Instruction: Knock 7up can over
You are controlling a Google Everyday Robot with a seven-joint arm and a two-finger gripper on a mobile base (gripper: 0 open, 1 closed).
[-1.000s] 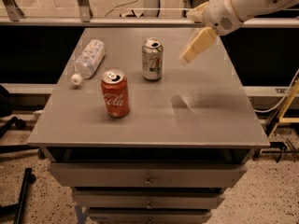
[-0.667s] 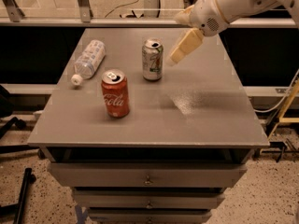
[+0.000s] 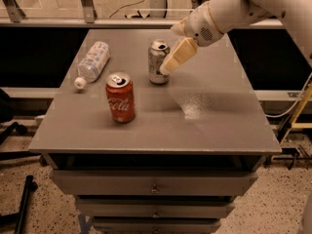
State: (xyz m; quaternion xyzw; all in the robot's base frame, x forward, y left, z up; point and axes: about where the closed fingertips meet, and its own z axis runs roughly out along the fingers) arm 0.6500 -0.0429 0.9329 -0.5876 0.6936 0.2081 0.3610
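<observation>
The 7up can (image 3: 156, 57), silver with green markings, stands upright on the grey table (image 3: 204, 126), towards the back middle. My gripper (image 3: 167, 68) comes in from the upper right on a white arm and points down and to the left. Its tip is right against the can's right side, at about mid height. Whether it touches the can cannot be made out.
A red Coca-Cola can (image 3: 120, 97) stands upright in front of and left of the 7up can. A clear plastic water bottle (image 3: 92, 61) with a white cap lies on its side at the back left. Drawers sit under the tabletop.
My gripper has moved left and down, from well to the right of the 7up can to right beside it. The can still stands upright in the same spot.
</observation>
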